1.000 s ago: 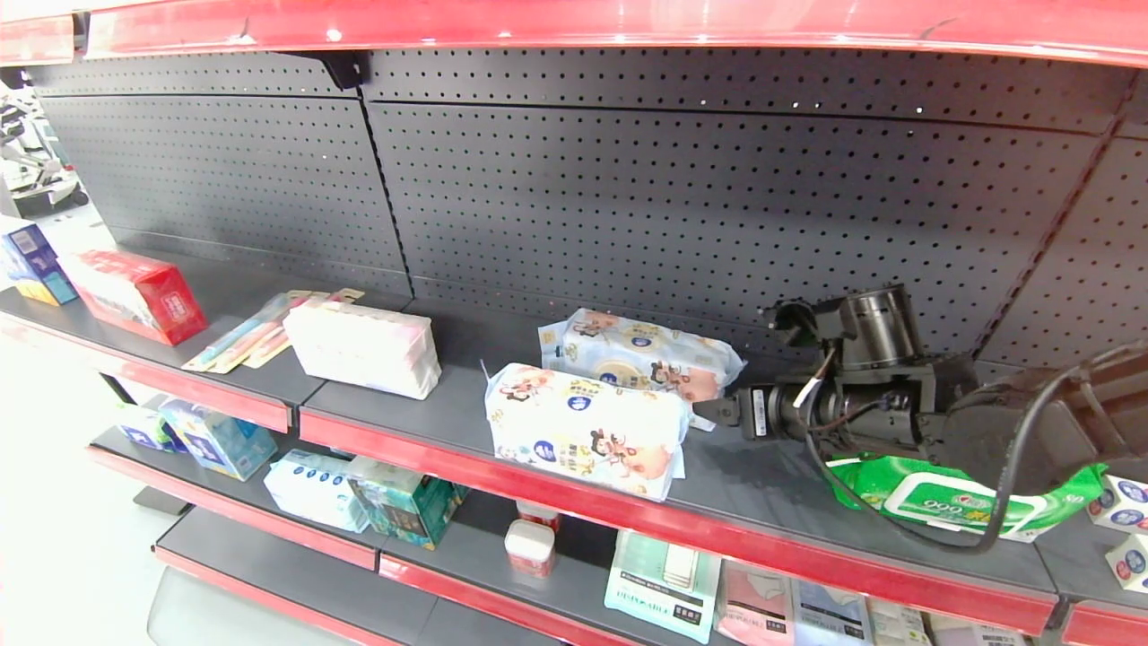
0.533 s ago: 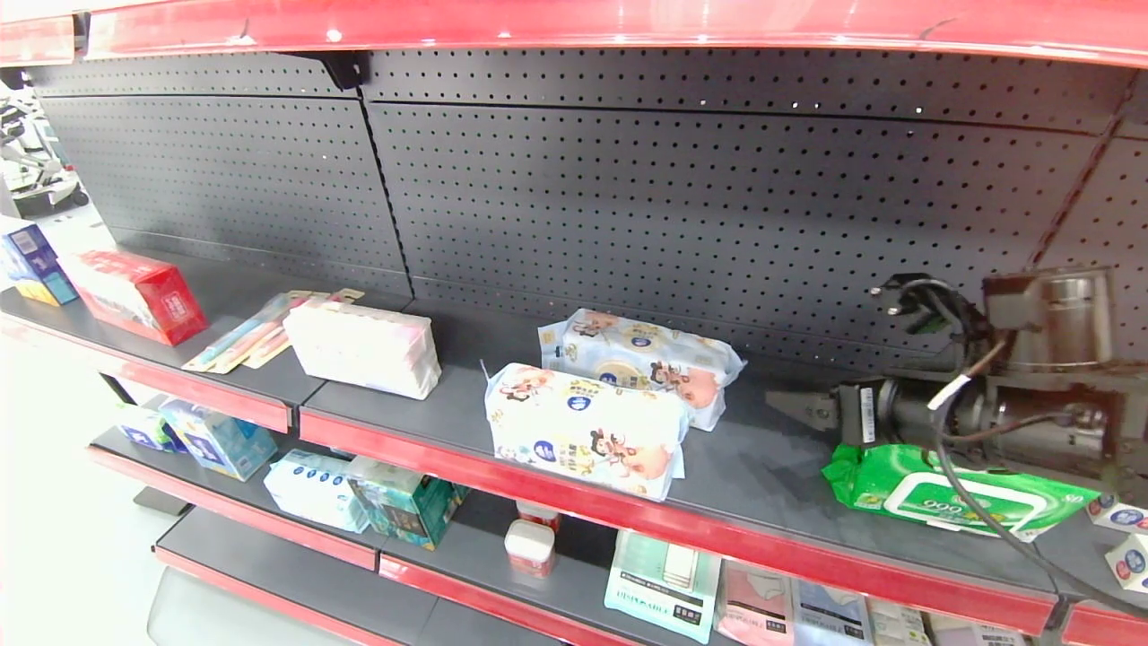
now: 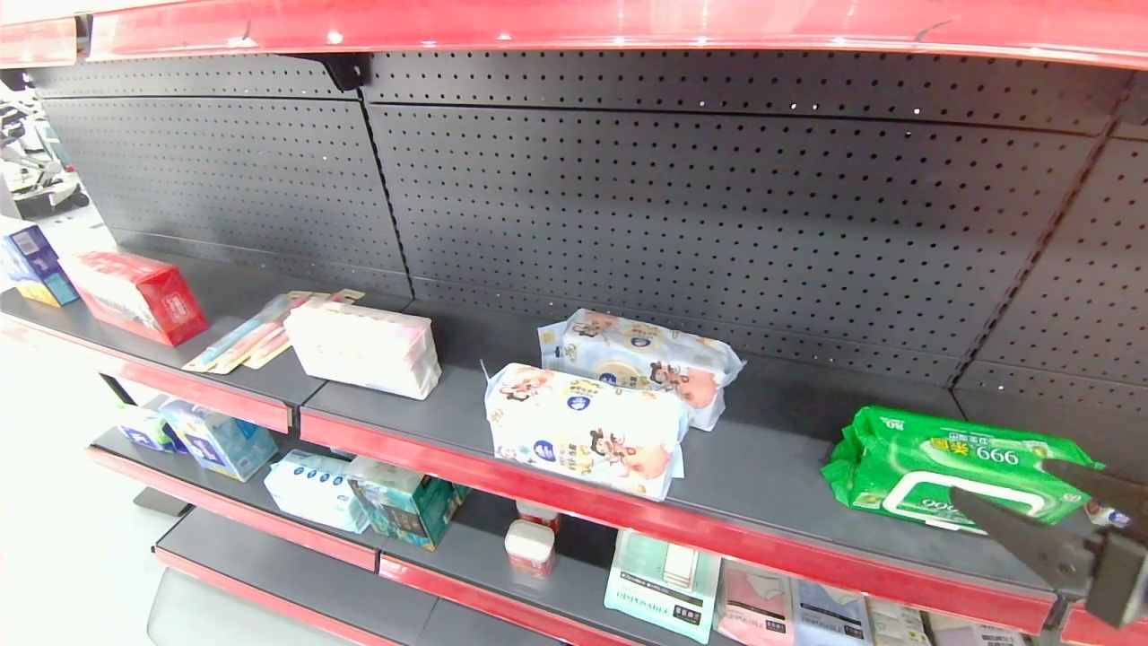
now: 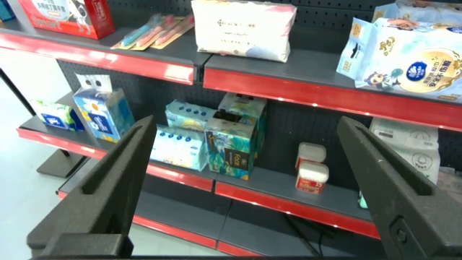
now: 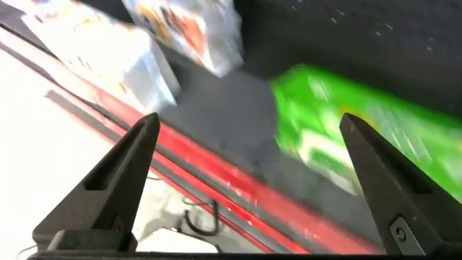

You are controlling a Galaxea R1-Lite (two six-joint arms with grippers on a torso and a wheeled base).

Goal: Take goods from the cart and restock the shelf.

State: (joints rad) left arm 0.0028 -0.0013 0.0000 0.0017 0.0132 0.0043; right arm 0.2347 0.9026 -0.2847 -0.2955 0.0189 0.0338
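Black right tool (image 3: 1000, 478), spread wide and empty, hangs at the shelf (image 3: 771, 449) front, just before the green wipes pack (image 3: 906, 453).

Head view, as I see it: bright, even overhead light. Small glare spots dot the red upper rail (image 3: 574, 27), which bows toward the corners through lens distortion. The pegboard back (image 3: 717, 206) reads dim. The floor (image 3: 54, 538) at lower left burns out to white. A soft shadow lies on the shelf (image 3: 762, 458) beside the front cartoon-print pack (image 3: 583, 431). Left wrist view: the lower shelf (image 4: 278, 180) sits shaded beneath the red front edge (image 4: 303, 90).
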